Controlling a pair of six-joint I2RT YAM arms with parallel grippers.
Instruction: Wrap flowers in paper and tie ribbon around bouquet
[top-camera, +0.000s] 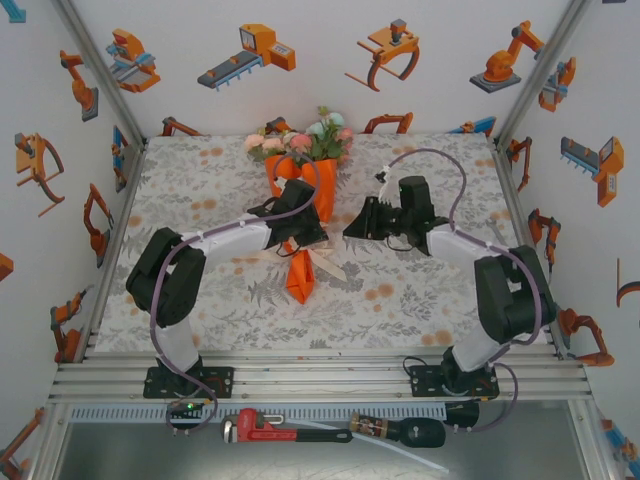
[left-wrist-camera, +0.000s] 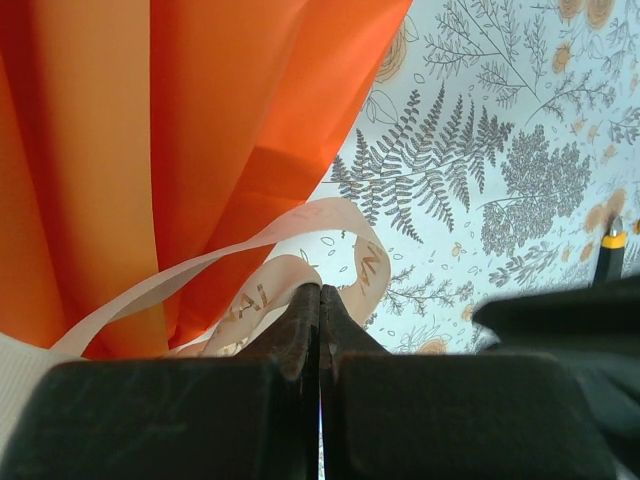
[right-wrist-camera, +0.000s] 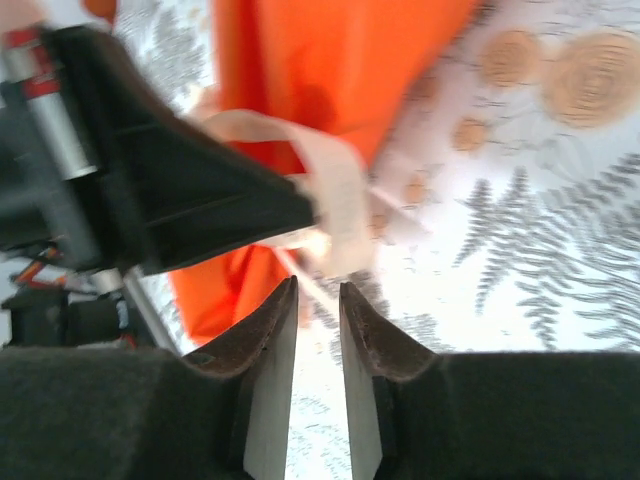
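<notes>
Fern-printed tablecloth (top-camera: 420, 300) carries the orange bouquet (top-camera: 325, 185), where the left gripper (left-wrist-camera: 320, 292) is closed on the ribbon (left-wrist-camera: 180, 275) and the right gripper (right-wrist-camera: 318, 290) hangs slightly parted, empty.

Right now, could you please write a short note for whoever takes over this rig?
Left gripper: shut, apparently pinching the ribbon beside the paper.
Right gripper: slightly open, empty, close to the ribbon.
Bouquet: lying flat, flowers at the far end.
Done: flowers wrapped in paper.
Left: the ribbon loops loosely at the narrow end and no finished knot is visible, so tie it.
</notes>
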